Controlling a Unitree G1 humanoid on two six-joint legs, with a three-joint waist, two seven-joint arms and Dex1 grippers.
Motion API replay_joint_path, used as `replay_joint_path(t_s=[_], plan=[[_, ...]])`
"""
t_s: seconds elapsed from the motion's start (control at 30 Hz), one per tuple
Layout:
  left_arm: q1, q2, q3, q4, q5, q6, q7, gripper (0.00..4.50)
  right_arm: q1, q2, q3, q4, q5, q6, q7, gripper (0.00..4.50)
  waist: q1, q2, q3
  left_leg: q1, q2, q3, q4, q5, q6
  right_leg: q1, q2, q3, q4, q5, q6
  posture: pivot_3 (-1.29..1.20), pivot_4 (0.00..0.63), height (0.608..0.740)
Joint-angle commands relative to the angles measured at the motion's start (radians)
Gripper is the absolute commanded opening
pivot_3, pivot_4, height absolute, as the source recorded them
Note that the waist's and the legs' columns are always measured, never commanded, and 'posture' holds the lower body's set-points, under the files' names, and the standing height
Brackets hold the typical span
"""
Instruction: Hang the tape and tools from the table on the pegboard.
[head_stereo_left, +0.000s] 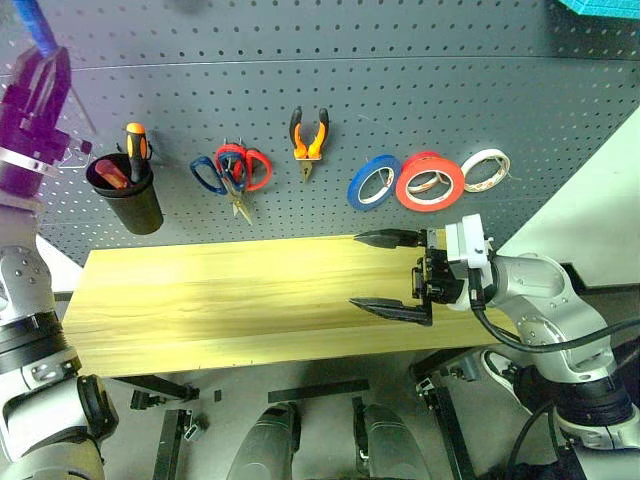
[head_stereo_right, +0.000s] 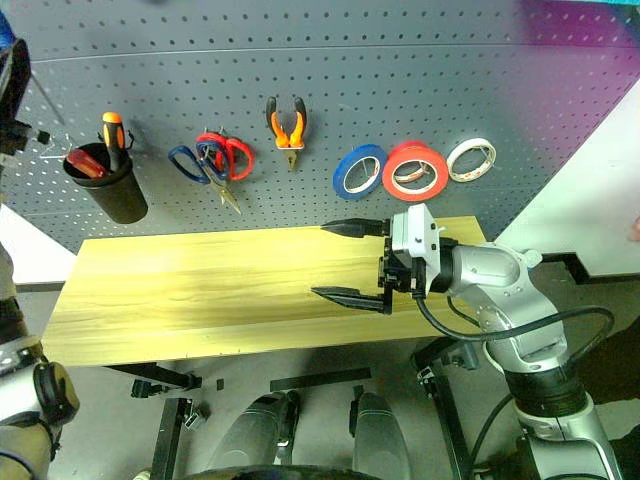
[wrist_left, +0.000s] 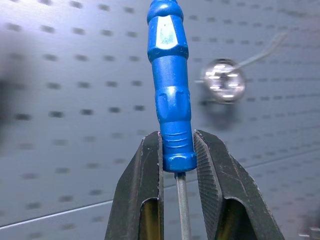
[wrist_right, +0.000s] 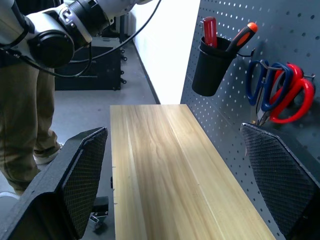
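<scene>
An orange and a red screwdriver are held in the black cup, the blue screwdriver is pinched by the left fingers, and the right fingers are spread wide over the bench.

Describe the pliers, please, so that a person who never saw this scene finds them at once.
Look at the dark pegboard behind the wooden table. The pliers hang there with their nose down, between the two pairs of scissors and the blue tape roll. They have orange handles with black trim.
</scene>
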Motion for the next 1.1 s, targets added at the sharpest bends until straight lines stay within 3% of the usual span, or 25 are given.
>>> replay_joint_path(t_s=[0.03, 0.63, 1.1], plan=[[-0.038, 0.041, 0.039, 0.047, 0.039, -0.076, 0.012, 0.54, -0.005, 0.004, -0.01, -0.02, 0.007, -0.015, 0.001, 4.5, 0.0, 0.0, -0.001, 0.0, 0.0, 0.0, 0.0, 0.0, 0.0, 0.0, 0.0, 0.0, 0.0, 0.0, 0.0, 0.01, 0.1, 0.74], [-0.122, 0.026, -0.037, 0.498, 0.174, -0.352, -0.088, 0.54, 0.008, 0.009, -0.015, -0.035, 0.012, -0.005, -0.014, 4.5, -0.001, -0.005, -0.017, 0.006, 0.0, 0.0, 0.0, 0.0, 0.001, 0.006, 0.0, 0.0, 0.001, 0.001, 0.0, 0.0, 0.093, 0.74], [-0.132, 0.014, -0.074, 0.573, 0.197, -0.399, -0.112, 0.54, 0.023, 0.004, -0.022, -0.047, 0.018, -0.002, -0.026, 4.5, -0.009, -0.005, -0.019, 0.006, 0.0, 0.0, 0.002, 0.0, 0.001, 0.005, 0.0, 0.0, 0.004, 0.001, 0.0, -0.01, 0.099, 0.74]])
